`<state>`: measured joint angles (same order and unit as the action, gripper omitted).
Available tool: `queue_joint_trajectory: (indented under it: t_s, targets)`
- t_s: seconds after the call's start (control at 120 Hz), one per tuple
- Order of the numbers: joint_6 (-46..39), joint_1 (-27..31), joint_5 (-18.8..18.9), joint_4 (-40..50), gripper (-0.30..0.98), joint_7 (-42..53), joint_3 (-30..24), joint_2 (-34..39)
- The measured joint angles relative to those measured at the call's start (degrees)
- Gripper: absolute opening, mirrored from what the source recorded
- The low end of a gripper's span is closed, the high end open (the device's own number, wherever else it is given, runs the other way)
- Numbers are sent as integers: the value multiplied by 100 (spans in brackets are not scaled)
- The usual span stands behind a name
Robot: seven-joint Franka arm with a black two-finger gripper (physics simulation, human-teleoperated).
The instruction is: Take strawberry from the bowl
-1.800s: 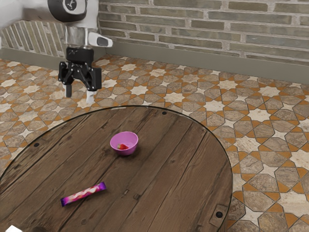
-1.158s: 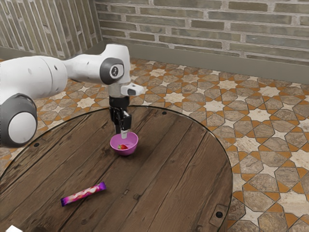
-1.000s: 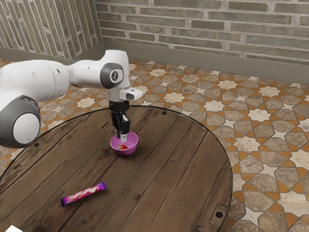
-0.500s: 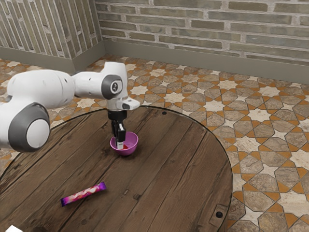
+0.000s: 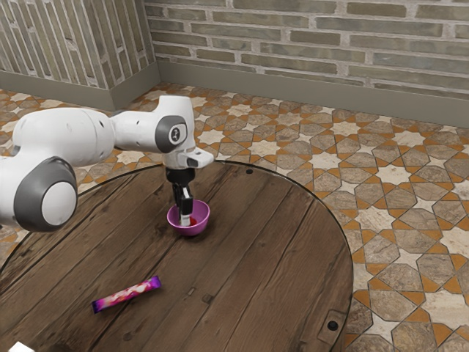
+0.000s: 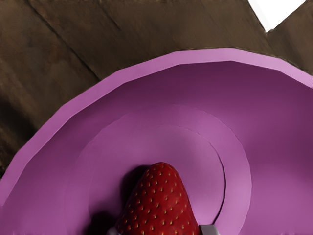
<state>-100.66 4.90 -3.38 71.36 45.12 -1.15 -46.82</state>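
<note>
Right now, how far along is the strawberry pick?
Done: the reach; my gripper is down inside the pink bowl. In hand: the grasp; fingertips meet the strawberry on two sides, so it looks gripped. Left: the lift; the berry is inside the bowl, not yet raised past the rim.

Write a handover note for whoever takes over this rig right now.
Pincer: down inside the bowl, shut on the strawberry, a fingertip against each side.
Strawberry: within the pink bowl, which stands on the round wooden table.
Done: reach and grip.
Left: lift the strawberry clear of the rim; I'd go straight up, since the bowl's wall is close around the pincer.
Aside: wrapped bar on the table, not part of the job.
</note>
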Motion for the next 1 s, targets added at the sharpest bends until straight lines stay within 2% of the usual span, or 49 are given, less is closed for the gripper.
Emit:
queue_joint_trajectory:
  t_s: [0.067, 0.217, 0.317, 0.417, 0.608, 0.733, 0.917, 0.967, 1.0]
  targets:
    - [-33, 0, 19, 35, 6, 33, -2, 65]
    - [-81, 0, 73, 92, 3, 88, 2, 374]
    - [-80, -40, 85, 362, 3, 96, -40, 826]
    - [-38, -280, 93, 444, 3, 73, -57, 1055]
    - [103, -1012, 84, 313, 5, -46, -58, 977]
    - [177, -1141, 57, 33, 6, -132, -108, 600]
    - [256, -1154, 14, -67, 40, -218, -184, 538]
    - [271, -1151, 0, 18, 46, -243, -197, 811]
    - [271, -1150, -58, 424, 50, -285, -201, 1337]
